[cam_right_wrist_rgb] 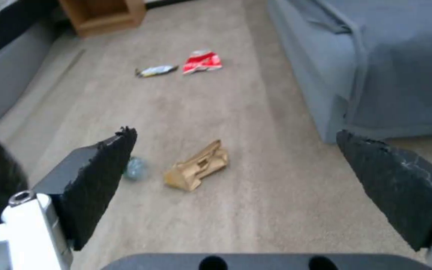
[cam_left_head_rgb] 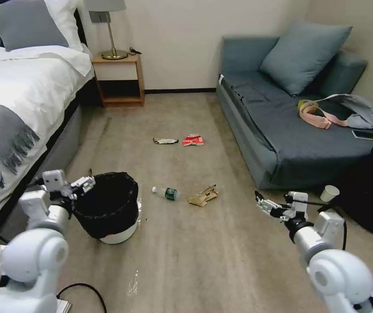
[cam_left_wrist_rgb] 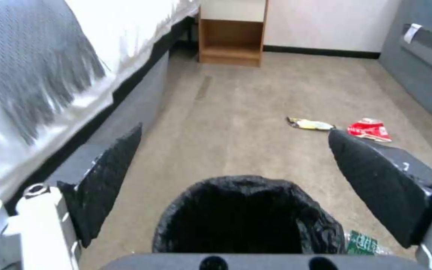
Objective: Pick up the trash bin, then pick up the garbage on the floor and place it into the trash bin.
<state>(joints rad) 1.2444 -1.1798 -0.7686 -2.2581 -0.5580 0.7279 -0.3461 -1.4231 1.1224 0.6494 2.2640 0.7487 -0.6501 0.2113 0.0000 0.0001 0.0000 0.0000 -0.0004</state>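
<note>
**Left gripper at bin rim, right gripper spread over floor litter**

Left gripper (cam_left_head_rgb: pixel 83 184) sits at the near-left rim of the bin (cam_left_head_rgb: pixel 108 204), fingers spread wide, nothing between them. In the left wrist view the bin (cam_left_wrist_rgb: pixel 246 217) lies just ahead of and below the gripper (cam_left_wrist_rgb: pixel 236 176), its black bag mouth between the two pads (cam_left_wrist_rgb: pixel 108 176). Bin stands on the floor (cam_left_head_rgb: pixel 203 261), beside the bed (cam_left_head_rgb: pixel 16 108).

Bottle (cam_left_head_rgb: pixel 167 193) lies on the floor just right of the bin, between both grippers. Paper scrap (cam_left_head_rgb: pixel 203 195) is just right of the bottle, ahead-left of the right gripper (cam_left_head_rgb: pixel 264 204). Wrapper (cam_left_head_rgb: pixel 165 141) and red packet (cam_left_head_rgb: pixel 193 140) lie side by side, well ahead of both grippers.

Right gripper is off the floor, fingers spread, holding nothing; the right wrist view shows the scrap (cam_right_wrist_rgb: pixel 197 167) ahead between its pads (cam_right_wrist_rgb: pixel 101 180). Sofa (cam_left_head_rgb: pixel 290 113) to its right.
</note>
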